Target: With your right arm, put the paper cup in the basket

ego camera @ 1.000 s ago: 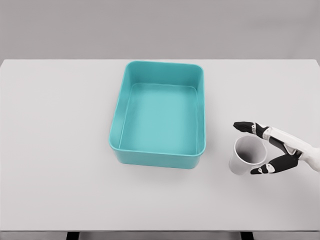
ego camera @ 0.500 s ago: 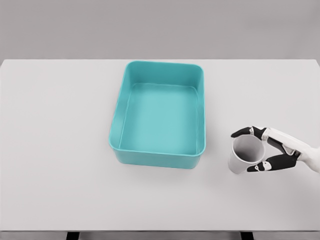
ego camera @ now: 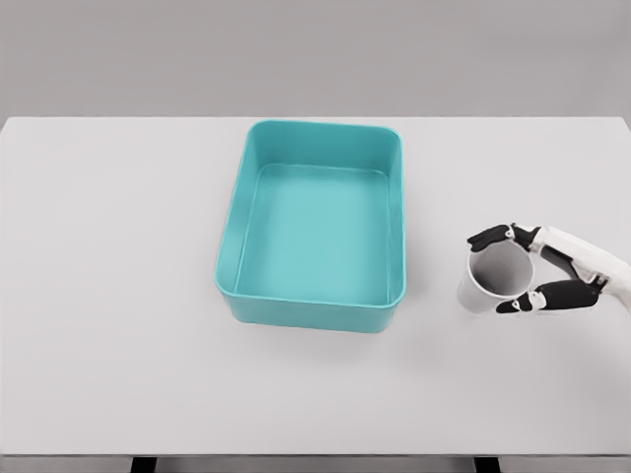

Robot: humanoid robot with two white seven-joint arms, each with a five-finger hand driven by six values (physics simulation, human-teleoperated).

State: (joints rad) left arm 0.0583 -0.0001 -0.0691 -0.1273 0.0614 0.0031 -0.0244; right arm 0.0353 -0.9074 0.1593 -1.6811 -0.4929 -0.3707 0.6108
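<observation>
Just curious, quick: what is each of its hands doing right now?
Left hand: not in view.
Right hand: fingers closed around the paper cup.

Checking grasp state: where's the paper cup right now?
Head view: the paper cup is at the right, gripped by the right robot hand just right of the teal basket, outside it.

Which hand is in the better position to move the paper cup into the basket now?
The right hand. It is closed around the paper cup, just right of the teal basket on the table. The left arm does not appear in the picture.
</observation>
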